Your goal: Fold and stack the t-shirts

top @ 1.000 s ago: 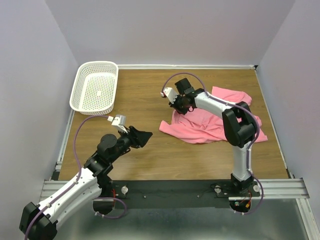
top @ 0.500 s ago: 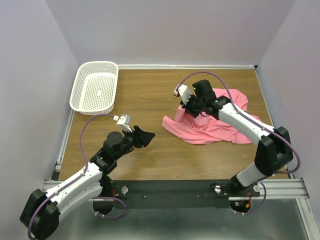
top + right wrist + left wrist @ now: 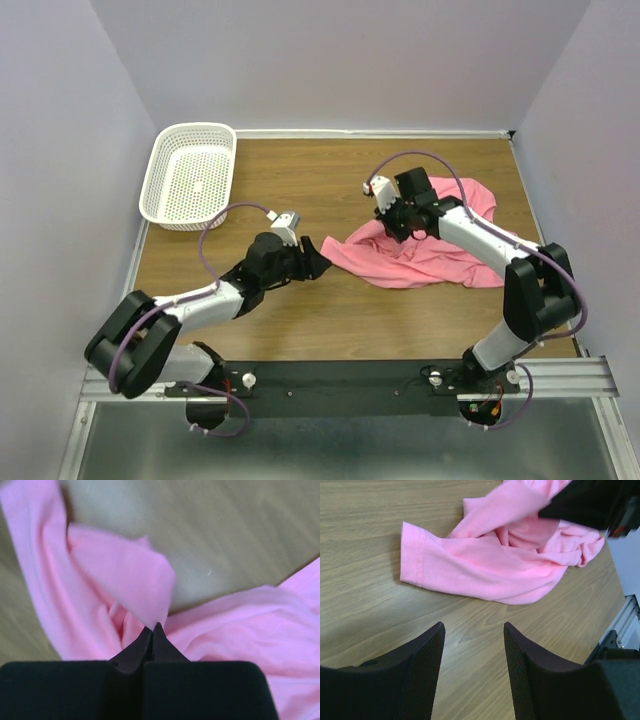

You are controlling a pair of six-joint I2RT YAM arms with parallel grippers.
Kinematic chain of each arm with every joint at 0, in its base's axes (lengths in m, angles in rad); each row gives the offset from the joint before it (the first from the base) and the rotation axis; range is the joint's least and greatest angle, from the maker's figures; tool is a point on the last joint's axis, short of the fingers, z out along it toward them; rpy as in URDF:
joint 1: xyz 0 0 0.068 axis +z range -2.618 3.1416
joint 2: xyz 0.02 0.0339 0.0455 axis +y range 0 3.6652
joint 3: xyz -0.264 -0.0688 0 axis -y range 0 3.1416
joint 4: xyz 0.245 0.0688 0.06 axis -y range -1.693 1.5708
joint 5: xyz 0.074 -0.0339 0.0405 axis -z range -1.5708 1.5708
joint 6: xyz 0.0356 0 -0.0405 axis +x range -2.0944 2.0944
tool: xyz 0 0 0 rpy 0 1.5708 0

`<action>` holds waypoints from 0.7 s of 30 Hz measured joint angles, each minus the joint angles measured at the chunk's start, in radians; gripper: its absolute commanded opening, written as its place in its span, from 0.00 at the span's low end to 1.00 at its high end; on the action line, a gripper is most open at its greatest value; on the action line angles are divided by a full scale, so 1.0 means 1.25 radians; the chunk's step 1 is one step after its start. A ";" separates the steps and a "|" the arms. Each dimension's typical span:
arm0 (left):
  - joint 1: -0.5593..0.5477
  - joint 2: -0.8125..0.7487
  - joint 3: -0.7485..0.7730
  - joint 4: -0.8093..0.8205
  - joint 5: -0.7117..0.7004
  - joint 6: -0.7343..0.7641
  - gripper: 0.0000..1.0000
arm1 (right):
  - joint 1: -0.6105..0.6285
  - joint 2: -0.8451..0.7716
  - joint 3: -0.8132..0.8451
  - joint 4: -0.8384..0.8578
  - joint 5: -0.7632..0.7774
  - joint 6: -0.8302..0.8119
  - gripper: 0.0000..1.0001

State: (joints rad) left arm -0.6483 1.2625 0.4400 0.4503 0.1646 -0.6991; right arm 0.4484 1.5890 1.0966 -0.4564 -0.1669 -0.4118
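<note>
A salmon-pink t-shirt point(image 3: 440, 258) lies crumpled on the right half of the wooden table. My right gripper point(image 3: 400, 228) hangs over its left part, shut on a thin fold of the t-shirt point(image 3: 125, 580) that rises into the pinched tips of the right gripper point(image 3: 152, 626). My left gripper point(image 3: 318, 262) is low over the table, just left of the shirt's nearest sleeve. In the left wrist view the left gripper point(image 3: 472, 625) is open over bare wood, with the sleeve hem of the t-shirt point(image 3: 415, 555) a little ahead of the fingers.
A white perforated basket point(image 3: 190, 175) stands at the back left corner. Walls close the table on the left, back and right. The black body of the right gripper point(image 3: 585, 502) shows above the shirt in the left wrist view.
The left arm has stretched right across the table to the shirt's left edge. The right gripper has shut on the fabric and shifted right, pulling a fold up.
</note>
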 measured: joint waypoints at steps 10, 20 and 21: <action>-0.001 -0.096 -0.022 0.002 -0.017 0.004 0.61 | -0.138 0.203 0.304 0.199 0.067 0.287 0.01; -0.001 -0.066 0.009 -0.020 -0.047 0.053 0.61 | -0.185 0.187 0.195 0.250 0.037 0.288 0.41; -0.001 -0.039 0.027 -0.027 -0.047 0.060 0.61 | -0.184 0.182 0.178 0.249 0.030 0.280 0.42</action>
State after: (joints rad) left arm -0.6495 1.2137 0.4732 0.4171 0.1059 -0.6243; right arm 0.2188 1.8168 1.3190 -0.1452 -0.1291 -0.0624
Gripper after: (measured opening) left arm 0.613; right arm 0.381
